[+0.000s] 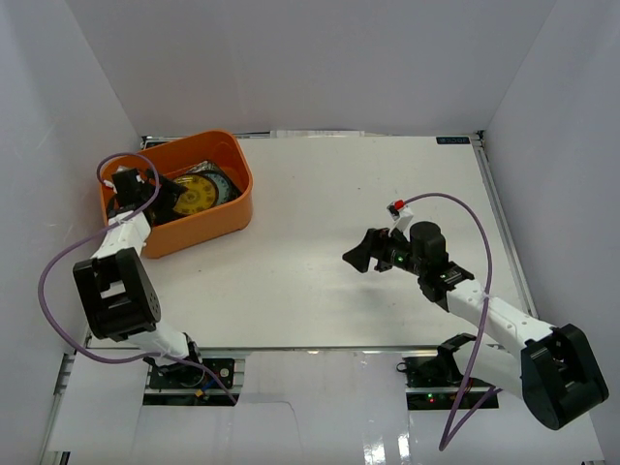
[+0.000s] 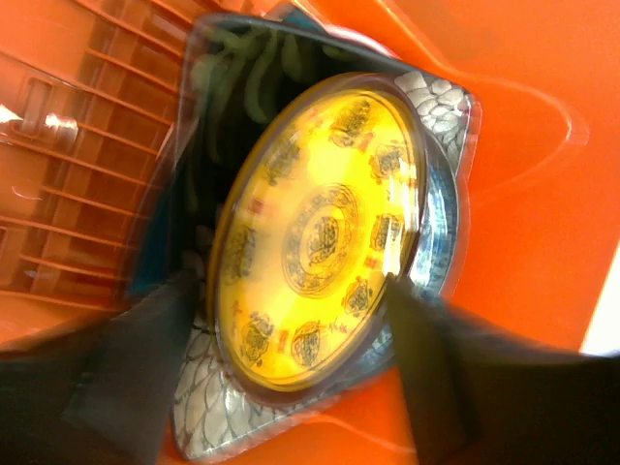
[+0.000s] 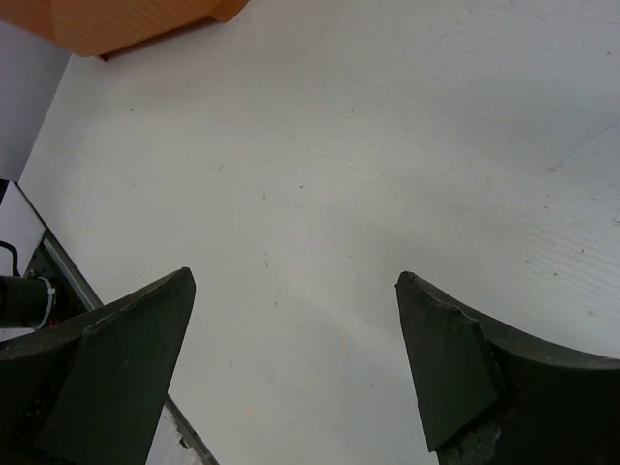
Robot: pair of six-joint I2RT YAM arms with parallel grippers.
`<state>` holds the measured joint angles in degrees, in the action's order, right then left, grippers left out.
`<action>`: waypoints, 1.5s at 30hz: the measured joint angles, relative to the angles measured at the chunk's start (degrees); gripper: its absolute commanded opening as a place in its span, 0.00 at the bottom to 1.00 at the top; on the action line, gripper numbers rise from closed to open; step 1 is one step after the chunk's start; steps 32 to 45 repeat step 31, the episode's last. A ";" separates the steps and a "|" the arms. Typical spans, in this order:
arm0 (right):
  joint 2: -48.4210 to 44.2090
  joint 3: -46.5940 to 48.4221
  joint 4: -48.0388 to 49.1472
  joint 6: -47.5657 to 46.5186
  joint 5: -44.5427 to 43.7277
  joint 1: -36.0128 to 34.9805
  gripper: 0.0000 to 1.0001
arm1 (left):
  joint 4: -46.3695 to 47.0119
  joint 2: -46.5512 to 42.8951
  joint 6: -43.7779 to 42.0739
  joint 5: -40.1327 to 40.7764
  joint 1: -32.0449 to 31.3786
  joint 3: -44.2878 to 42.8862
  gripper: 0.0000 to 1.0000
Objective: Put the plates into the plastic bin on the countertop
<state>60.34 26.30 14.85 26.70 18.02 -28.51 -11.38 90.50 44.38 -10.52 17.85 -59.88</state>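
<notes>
In far-left plastic bin (image 1: 205, 229): plates stacked, small yellow plate (image 2: 320, 232) on top. Above it, left gripper (image 2: 291, 291), jaws spread, apparently released. Over countertop (image 1: 320, 194), right gripper (image 3: 294, 279) wide apart, empty. Plates likely rigid, glazed, slippery, breakable; pinch at rim.

An orange bin (image 1: 208, 229) sits in the upper left of the frame, on the far left corner of the white surface (image 1: 320, 194). Inside it a yellow patterned plate (image 1: 195, 197) lies on top of darker plates (image 1: 226, 185), whose edges show beside it. The left arm rises from the lower left and reaches over the bin's left rim. Its left claw (image 1: 147, 191) hangs inside the bin just left of the yellow plate, and its jaws are too dark to read here. The right claw (image 1: 360, 254) hovers right of centre over bare surface, fingers spread, nothing between them. Purple cables (image 1: 46, 291) loop off both arms.
</notes>
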 measured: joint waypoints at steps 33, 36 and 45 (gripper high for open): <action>-38.64 14.36 -16.22 -10.40 -18.82 0.00 0.90 | -6.54 -65.26 -12.09 -18.75 -14.12 14.91 0.98; -38.64 14.36 -16.22 -10.40 -18.82 0.00 0.90 | -6.54 -65.26 -12.09 -18.75 -14.12 14.91 0.98; -38.64 14.36 -16.22 -10.40 -18.82 0.00 0.90 | -6.54 -65.26 -12.09 -18.75 -14.12 14.91 0.98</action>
